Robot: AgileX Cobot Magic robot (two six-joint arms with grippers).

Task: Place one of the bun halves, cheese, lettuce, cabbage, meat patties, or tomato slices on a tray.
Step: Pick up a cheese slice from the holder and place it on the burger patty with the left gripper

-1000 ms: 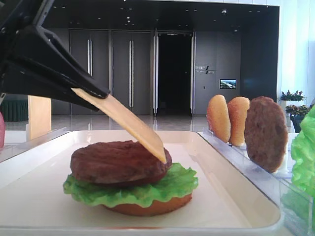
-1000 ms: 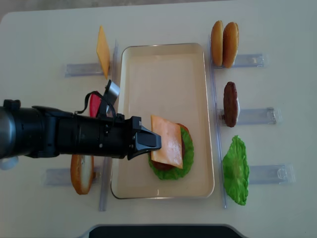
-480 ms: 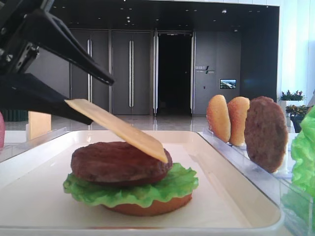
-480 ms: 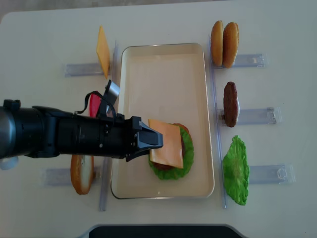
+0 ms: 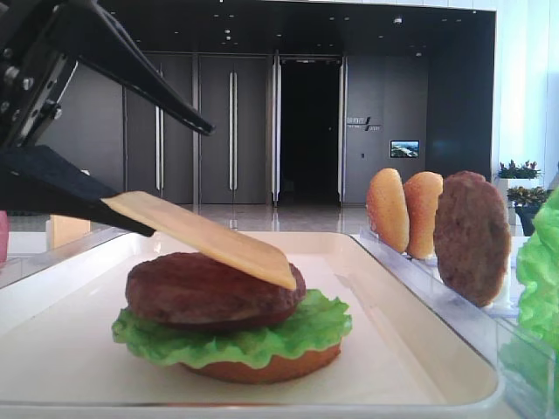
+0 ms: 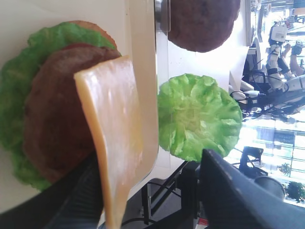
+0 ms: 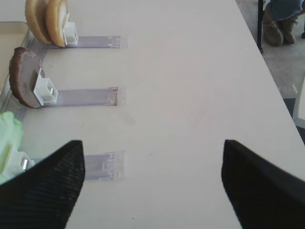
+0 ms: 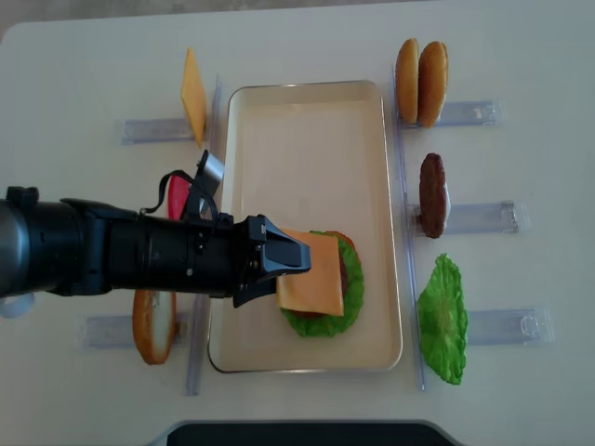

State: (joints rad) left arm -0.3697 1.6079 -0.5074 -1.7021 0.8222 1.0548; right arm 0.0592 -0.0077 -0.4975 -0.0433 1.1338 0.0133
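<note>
Since a second ago my left gripper (image 5: 131, 179) has spread wide, letting the thin pale-yellow square cheese slice (image 5: 205, 242) sag onto the dark brown round patty (image 5: 214, 288) stacked on the cream rectangular tray (image 8: 307, 121). Light, stiff, slick, I judge; best pinched by an edge.

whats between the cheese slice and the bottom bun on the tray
A meat patty directly under the cheese, then lettuce above the bun half; the high exterior view shows the stack.
</note>
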